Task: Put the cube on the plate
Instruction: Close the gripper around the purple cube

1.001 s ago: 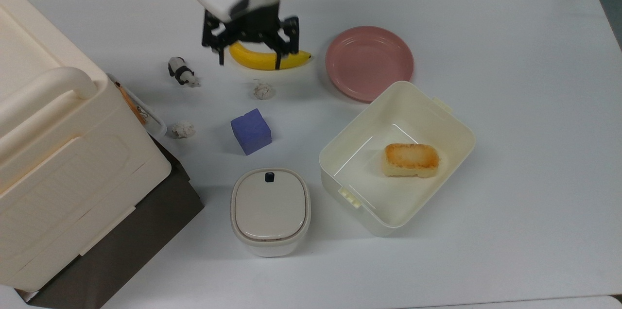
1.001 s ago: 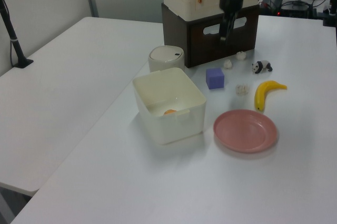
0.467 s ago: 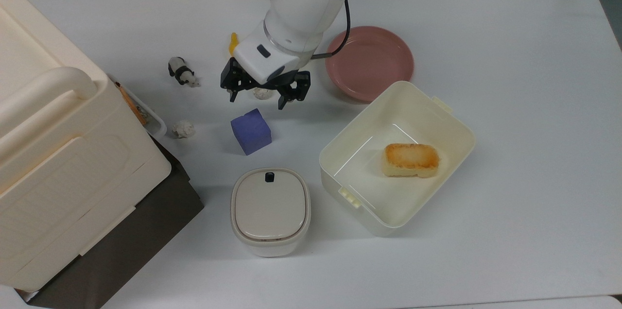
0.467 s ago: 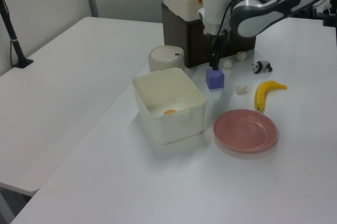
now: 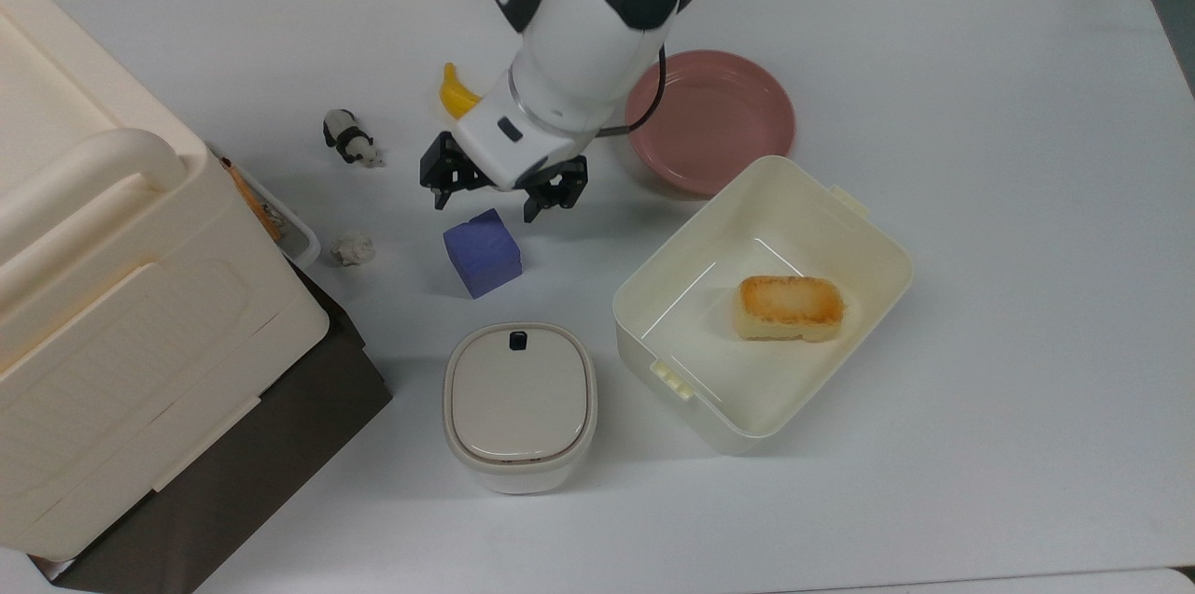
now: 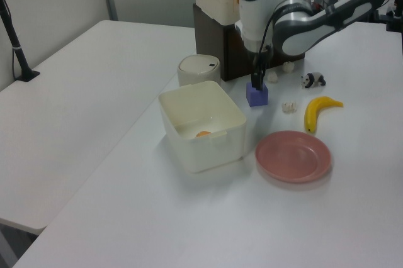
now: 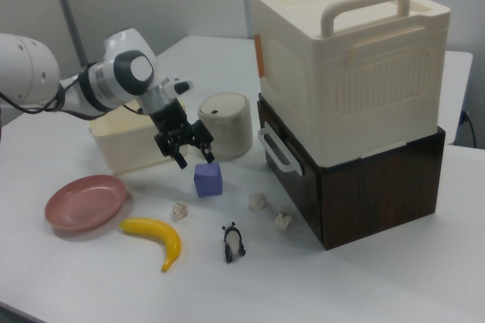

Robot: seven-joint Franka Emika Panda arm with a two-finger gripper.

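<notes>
The cube [image 5: 482, 252] looks light, stiff and matte, so opposite flat sides suit the spread, empty end effector [image 5: 499, 196] hovering above.

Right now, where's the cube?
In the top view, the cube sits on the white table, just below the open gripper, above the lidded round container.

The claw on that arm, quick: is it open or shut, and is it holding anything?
Gripper: open, holding nothing; it hangs just above the cube, which sits on the table.
</notes>
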